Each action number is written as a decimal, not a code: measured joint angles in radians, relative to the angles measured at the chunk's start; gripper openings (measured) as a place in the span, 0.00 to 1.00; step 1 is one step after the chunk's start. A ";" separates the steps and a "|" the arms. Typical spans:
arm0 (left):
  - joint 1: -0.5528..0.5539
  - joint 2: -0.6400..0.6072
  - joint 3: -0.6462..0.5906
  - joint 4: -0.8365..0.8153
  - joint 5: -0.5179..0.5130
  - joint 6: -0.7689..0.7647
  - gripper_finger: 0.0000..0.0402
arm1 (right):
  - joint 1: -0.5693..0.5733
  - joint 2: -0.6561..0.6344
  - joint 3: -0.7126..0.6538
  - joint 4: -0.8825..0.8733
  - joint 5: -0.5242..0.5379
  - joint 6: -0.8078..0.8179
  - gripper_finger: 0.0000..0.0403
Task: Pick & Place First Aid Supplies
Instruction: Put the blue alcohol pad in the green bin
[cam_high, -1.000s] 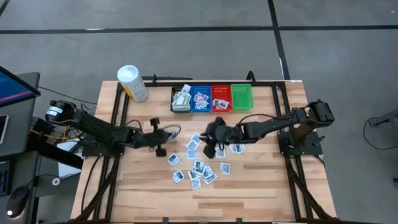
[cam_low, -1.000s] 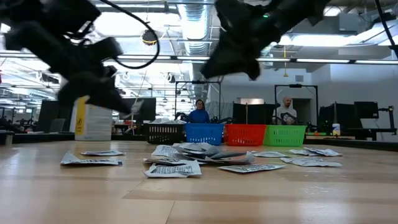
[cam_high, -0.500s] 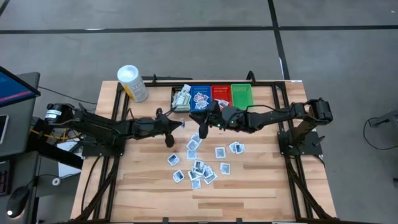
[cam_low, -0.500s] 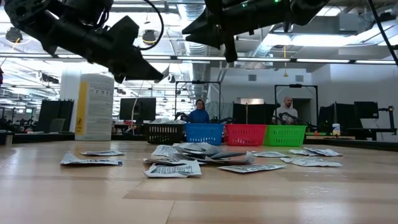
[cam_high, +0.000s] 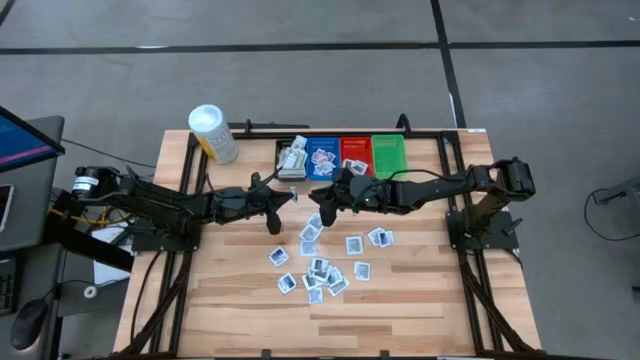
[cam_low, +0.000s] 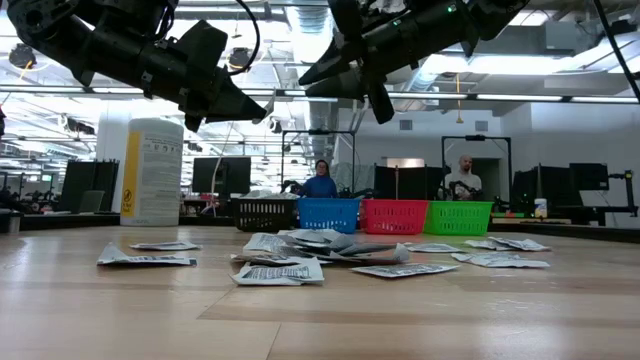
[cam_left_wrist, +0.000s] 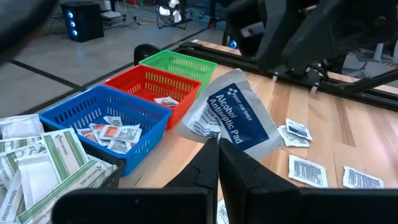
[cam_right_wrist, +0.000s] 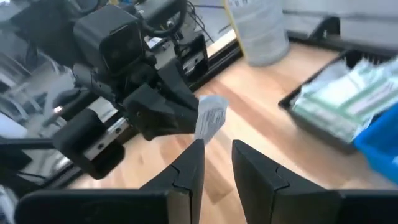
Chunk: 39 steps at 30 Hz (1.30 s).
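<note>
bright, even overhead light (ceiling strips glare in the low view); right wrist view blurred.

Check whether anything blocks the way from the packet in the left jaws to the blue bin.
Nothing visible blocks it. The left gripper is shut on an alcohol prep pad held above the table, just short of the blue bin. The right gripper hovers beside it, not between.

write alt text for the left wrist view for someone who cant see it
The left gripper is shut on a white and blue alcohol prep pad packet, held above a wooden table. Beside it stand a blue plastic bin, a red plastic bin and a green plastic bin; loose packets lie beyond.
</note>
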<state>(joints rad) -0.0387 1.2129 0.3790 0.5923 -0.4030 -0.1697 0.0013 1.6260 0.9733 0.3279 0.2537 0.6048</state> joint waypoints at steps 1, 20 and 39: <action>0.000 0.000 0.000 0.000 0.000 0.000 0.02 | -0.002 0.000 0.000 -0.008 -0.001 0.032 0.19; 0.000 0.000 0.000 -0.006 -0.015 0.000 0.02 | -0.021 0.000 0.000 -0.013 -0.048 0.077 0.39; 0.016 0.191 0.106 0.000 0.031 -0.071 0.02 | -0.037 0.044 -0.004 -0.008 -0.043 0.077 0.54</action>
<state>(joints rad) -0.0232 1.4036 0.4848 0.5921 -0.3725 -0.2411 -0.0360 1.6704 0.9698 0.3199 0.2111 0.6815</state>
